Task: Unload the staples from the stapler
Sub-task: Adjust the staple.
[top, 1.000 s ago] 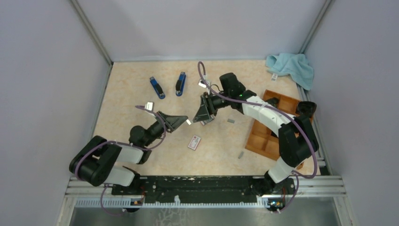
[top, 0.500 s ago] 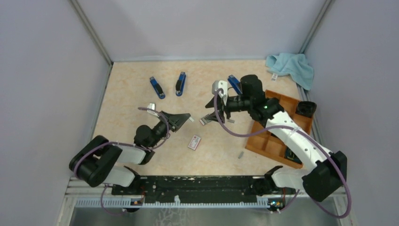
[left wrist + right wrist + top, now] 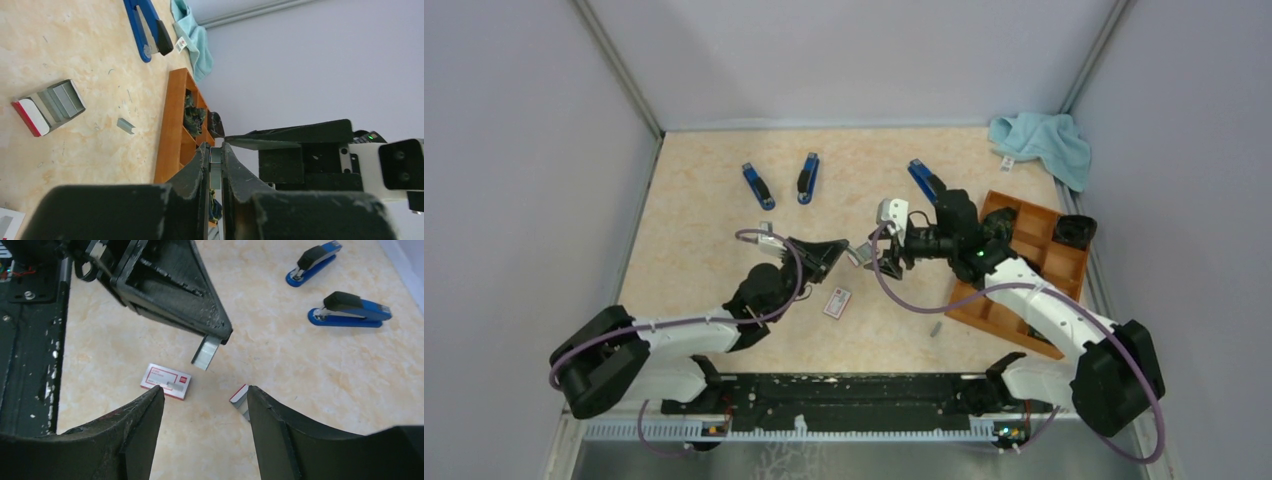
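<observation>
While your left gripper (image 3: pixel 215 149) pinches a staple strip (image 3: pixel 206 353), your right gripper (image 3: pixel 204 392) gapes wide, empty, just short of it.

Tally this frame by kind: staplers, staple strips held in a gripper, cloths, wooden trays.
Blue staplers: 3
Staple strip held in left gripper: 1
Light blue cloth: 1
Wooden tray: 1
Total: 6
</observation>
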`<move>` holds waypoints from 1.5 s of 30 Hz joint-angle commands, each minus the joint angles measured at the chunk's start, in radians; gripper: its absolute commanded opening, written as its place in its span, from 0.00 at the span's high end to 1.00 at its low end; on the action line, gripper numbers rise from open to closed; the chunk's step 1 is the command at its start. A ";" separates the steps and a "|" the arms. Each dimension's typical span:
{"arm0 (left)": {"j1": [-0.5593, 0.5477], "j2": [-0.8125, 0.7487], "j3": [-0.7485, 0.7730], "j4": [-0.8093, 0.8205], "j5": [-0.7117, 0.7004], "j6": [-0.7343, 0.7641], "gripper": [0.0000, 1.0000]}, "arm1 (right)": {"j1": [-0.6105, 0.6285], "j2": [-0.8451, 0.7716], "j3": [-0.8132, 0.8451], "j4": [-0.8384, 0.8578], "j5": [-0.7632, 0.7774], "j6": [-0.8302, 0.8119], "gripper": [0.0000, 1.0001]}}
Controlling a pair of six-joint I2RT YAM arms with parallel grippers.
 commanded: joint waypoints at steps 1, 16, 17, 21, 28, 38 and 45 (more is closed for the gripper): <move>-0.046 0.014 0.058 -0.088 -0.169 0.001 0.88 | 0.026 -0.037 -0.010 0.176 0.061 0.056 0.38; -0.100 0.048 0.081 -0.058 -0.257 0.009 0.88 | 0.096 0.017 -0.016 0.220 0.197 0.154 0.49; -0.101 0.048 0.081 -0.053 -0.257 0.010 0.88 | 0.101 0.021 -0.016 0.220 0.201 0.158 0.50; -0.103 0.049 0.078 -0.042 -0.259 0.012 0.88 | 0.117 0.038 -0.011 0.221 0.229 0.173 0.49; -0.107 0.054 0.074 -0.019 -0.254 0.015 0.88 | 0.130 0.067 0.004 0.220 0.276 0.184 0.51; -0.106 0.071 0.063 0.019 -0.246 0.011 0.88 | 0.137 0.056 -0.005 0.242 0.256 0.184 0.68; -0.106 0.074 0.056 0.037 -0.242 0.010 0.87 | 0.138 0.054 -0.005 0.241 0.258 0.181 0.84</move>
